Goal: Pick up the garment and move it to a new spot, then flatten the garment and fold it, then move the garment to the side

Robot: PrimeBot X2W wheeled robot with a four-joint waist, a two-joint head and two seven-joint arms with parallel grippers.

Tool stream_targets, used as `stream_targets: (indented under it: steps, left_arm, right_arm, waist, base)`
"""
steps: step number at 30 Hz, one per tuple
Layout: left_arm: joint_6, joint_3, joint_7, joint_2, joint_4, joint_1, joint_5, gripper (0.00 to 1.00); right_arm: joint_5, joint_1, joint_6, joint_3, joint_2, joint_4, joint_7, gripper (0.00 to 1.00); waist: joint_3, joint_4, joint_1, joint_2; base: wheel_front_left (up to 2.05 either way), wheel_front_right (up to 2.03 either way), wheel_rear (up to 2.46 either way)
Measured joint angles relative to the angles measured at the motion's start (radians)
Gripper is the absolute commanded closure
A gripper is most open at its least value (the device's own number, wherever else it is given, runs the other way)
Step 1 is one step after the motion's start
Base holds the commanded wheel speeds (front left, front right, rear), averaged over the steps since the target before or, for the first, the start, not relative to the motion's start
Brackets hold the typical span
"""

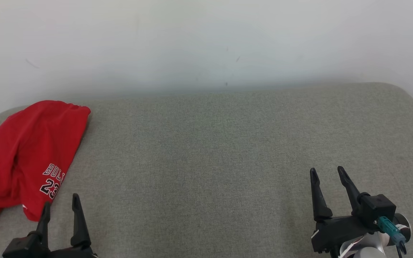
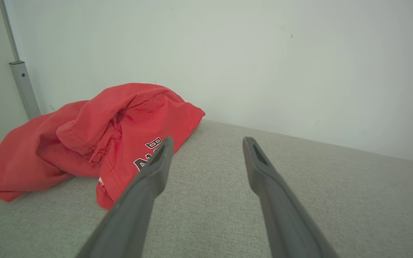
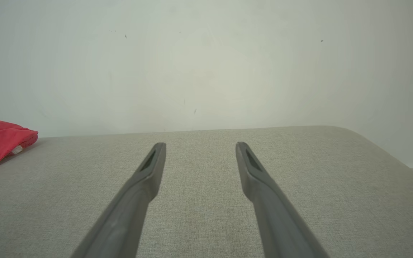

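Head view showed the grey padded surface (image 1: 206,161) with the red garment (image 1: 23,154) crumpled at its left end, cut off by the frame edge, its lettering partly folded under. The left gripper (image 1: 60,200), just beside the hem, and the right gripper (image 1: 326,171), well apart from it, were spread wide and held nothing.

Crumpled red jersey garment (image 1: 23,154) with black-and-white lettering, heaped, at the grey fabric surface's far left edge
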Motion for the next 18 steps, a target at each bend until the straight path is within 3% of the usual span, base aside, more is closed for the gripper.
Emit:
stream_targets:
  steps: [18]
  left_arm:
    - [-0.010,-0.067,0.079,0.049,0.023,-0.006,0.089,0.00]
  right_arm:
    - [-0.016,-0.005,0.004,0.016,-0.004,0.031,0.002,0.00]
  waist:
    - [-0.002,0.003,0.0000,0.0000]
  base:
    - [0.00,0.00,0.00]
